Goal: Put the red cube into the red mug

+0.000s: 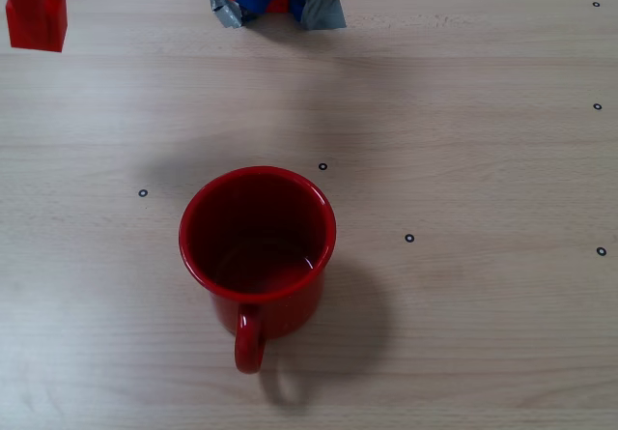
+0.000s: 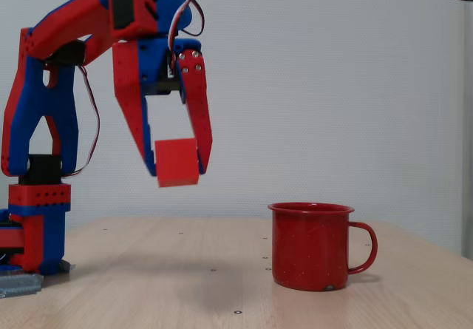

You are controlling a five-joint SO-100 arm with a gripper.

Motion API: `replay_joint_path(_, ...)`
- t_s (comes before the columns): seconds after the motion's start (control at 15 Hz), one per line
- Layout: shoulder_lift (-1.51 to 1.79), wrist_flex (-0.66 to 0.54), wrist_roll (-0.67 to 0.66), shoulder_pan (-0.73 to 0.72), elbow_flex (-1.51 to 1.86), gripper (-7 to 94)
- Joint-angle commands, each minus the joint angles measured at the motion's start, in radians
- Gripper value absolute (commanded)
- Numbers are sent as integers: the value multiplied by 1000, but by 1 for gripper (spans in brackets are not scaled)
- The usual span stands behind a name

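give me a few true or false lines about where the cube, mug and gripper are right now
1. The gripper holds the red cube above the table. True.
2. The red cube already lies inside the red mug. False: the mug is empty and the cube is in the air, off to one side of it.
3. The mug stands upright on the table. True.
4. The mug lies tipped on its side. False: its rim faces up.

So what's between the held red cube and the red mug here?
Nothing. In a fixed view the red cube, held in the jaws, hangs above bare table, with only open air before the red mug.
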Motion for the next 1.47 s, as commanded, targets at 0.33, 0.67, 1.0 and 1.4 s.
replay_joint_path(0.33,187,63,348,-112,-51,0)
replay_joint_path(0.67,244,14,637,-279,3,0)
replay_joint_path(1.0,265,32,729,-469,8,0)
replay_joint_path(1.4,143,37,804,-584,-86,0)
